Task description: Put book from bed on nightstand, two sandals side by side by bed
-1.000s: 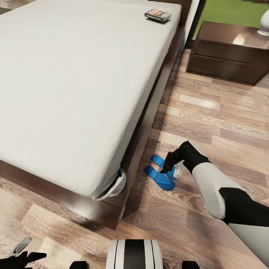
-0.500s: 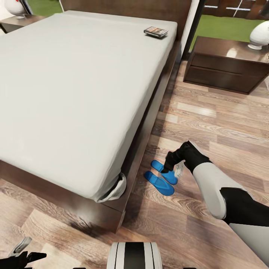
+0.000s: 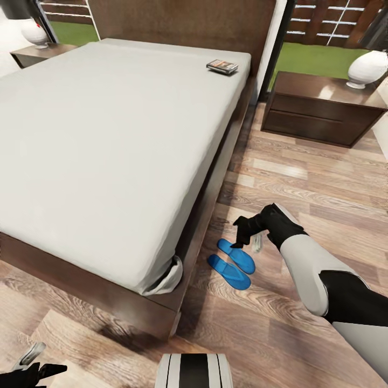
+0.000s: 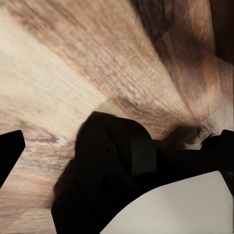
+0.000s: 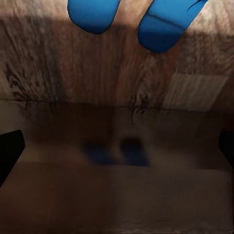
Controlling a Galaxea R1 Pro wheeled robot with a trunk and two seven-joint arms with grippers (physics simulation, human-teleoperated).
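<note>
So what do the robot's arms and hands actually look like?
The right arm has smooth white shell segments with black joints between them, ending in a black right hand with two black fingers. The left hand is also black with two black fingers.

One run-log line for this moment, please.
sandals: side by side on floor beside bed | book: on bed | right claw: above sandals, empty | nightstand: without book
</note>
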